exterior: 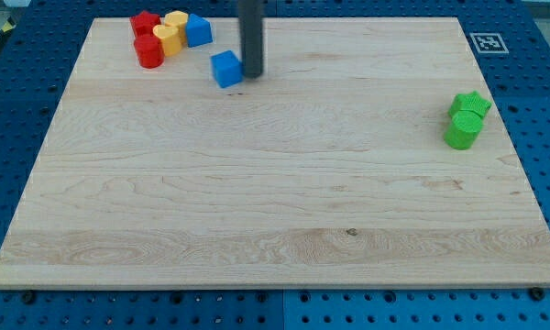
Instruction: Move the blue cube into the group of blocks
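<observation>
A blue cube (pixel 226 69) lies on the wooden board (pixel 275 202) near the view's top, left of centre. My tip (pixel 252 74) is right beside it, on its right side, touching or almost touching. A group of blocks sits at the view's top left: a red block (pixel 145 22), a red cylinder (pixel 149 51), a yellow block (pixel 175 20), a yellow cylinder (pixel 167 38) and a second blue block (pixel 198 30). The blue cube lies a short way below and right of this group, apart from it.
A green star-shaped block (pixel 471 103) and a green cylinder (pixel 463 131) sit together near the board's right edge. A black-and-white marker (pixel 488 41) is at the top right corner. Blue pegboard surrounds the board.
</observation>
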Robot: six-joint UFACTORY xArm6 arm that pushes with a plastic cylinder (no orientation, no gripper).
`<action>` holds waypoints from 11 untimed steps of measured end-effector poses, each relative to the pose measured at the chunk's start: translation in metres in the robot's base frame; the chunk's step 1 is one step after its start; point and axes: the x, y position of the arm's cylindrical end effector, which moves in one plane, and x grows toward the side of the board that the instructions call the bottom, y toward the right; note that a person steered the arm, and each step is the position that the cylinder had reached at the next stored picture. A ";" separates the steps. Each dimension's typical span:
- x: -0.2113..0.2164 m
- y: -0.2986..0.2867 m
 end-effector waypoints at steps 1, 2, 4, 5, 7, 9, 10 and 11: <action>-0.004 -0.024; 0.011 -0.004; 0.059 -0.033; 0.024 -0.076; -0.018 -0.092; 0.013 -0.062; 0.013 -0.041; -0.001 -0.039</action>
